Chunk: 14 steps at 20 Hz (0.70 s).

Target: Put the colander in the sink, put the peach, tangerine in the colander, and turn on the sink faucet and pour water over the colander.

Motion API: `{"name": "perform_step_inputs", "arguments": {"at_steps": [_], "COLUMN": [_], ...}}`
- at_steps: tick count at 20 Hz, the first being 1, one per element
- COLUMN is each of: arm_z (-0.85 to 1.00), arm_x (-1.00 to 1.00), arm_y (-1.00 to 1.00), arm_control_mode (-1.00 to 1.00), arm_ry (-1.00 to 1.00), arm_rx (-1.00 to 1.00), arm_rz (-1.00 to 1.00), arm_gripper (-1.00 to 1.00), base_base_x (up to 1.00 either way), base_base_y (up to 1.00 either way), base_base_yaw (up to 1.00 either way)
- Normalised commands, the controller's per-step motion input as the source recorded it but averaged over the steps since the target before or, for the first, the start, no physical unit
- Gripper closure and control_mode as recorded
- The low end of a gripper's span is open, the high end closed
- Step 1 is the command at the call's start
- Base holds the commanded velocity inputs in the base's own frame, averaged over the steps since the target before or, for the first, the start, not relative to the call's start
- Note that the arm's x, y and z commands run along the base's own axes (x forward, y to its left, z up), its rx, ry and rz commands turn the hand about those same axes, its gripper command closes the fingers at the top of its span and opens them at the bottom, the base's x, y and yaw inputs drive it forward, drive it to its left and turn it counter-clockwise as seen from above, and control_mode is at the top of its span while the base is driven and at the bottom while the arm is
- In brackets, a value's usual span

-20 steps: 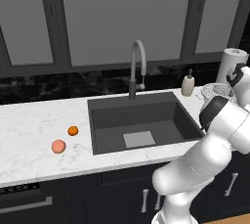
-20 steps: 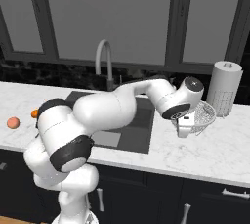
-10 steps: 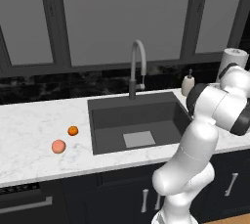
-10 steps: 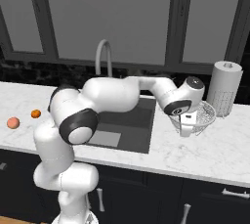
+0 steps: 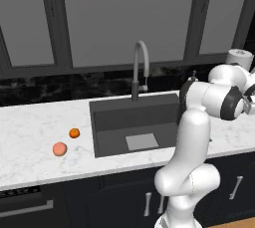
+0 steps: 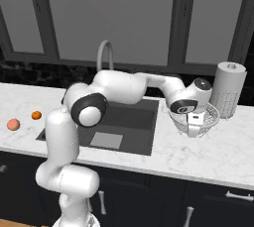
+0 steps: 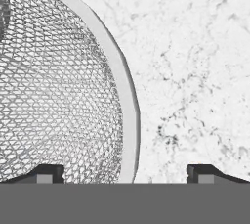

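On the left part of the white marble counter lie the two fruits. The peach is nearer to the front edge, and the tangerine is just beside it, a little further back and closer to the sink. They do not touch each other. In the right base view, the peach and the tangerine are seen at the far left in the same order.

The sink is a dark basin in the middle of the counter, with a lighter square on its floor. Behind its back rim stands the sink faucet, a grey gooseneck whose spout arches over the basin.

To the right of the sink, the colander rests on the counter, close in front of a white paper-towel roll that stands upright. The gripper points down at the near side of the colander.

In the hand view, the two finger tips are wide apart and hold nothing. The colander fills the left side, and its pale rim passes between the tips. One finger tip is over the mesh inside the bowl, while the other one is over bare marble outside it. Whether the tips touch the rim, I cannot tell.
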Motion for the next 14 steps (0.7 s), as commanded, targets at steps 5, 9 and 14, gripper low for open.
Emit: {"name": "perform_step_inputs", "arguments": {"at_steps": [5,9,14], "arm_z": [-0.34,-0.37,-0.42], "arm_x": [0.19,0.05,0.00], "arm_y": [-0.03,-0.03,0.00], "arm_control_mode": [-1.00,-1.00,-1.00], "arm_ry": [0.01,0.00,0.00], "arm_rx": [0.00,0.00,0.00], "arm_rz": [0.00,0.00,0.00], "arm_gripper": [-1.00,-1.00,1.00], "base_base_x": [0.00,0.00,0.00], "base_base_y": [0.00,0.00,0.00], "base_base_yaw": [0.00,0.00,0.00]}}
